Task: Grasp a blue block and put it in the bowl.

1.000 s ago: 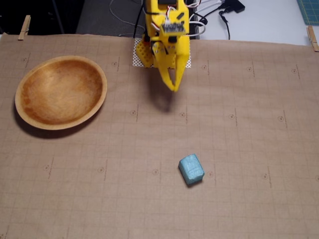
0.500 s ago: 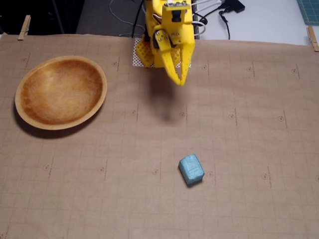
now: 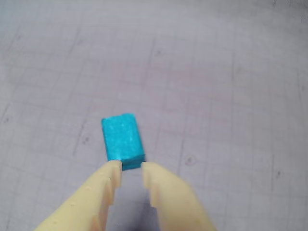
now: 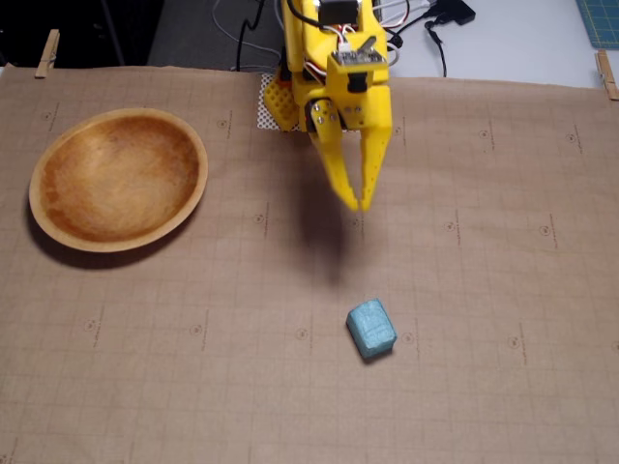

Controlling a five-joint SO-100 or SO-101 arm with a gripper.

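The table (image 4: pixel 503 406) is covered with brown gridded paper, held at the far corners by wooden clothespins (image 4: pixel 46 53). Behind the paper you see a grey surface with black cables (image 4: pixel 440 24).

Locate the bowl (image 4: pixel 118 179) at the left of the fixed view. It sits upright on the paper and holds nothing.

Locate the block (image 4: pixel 371 329) right of centre, in the near half of the fixed view. It lies flat on the paper, turned slightly against the grid lines, well apart from the bowl.

The yellow arm (image 4: pixel 329 58) enters from the far edge of the table. The claw (image 4: pixel 357 201) points down and toward the block, and its shadow falls on the paper between the claw and the block. The claw is above the paper and does not touch the block.

In the wrist view, note the two fingers (image 3: pixel 94 202) rising from the lower edge with a narrow gap between the tips of the claw (image 3: pixel 132 168). The claw is released and grips nothing. The block (image 3: pixel 122 139) appears just beyond the tips, its long side running away from the camera.
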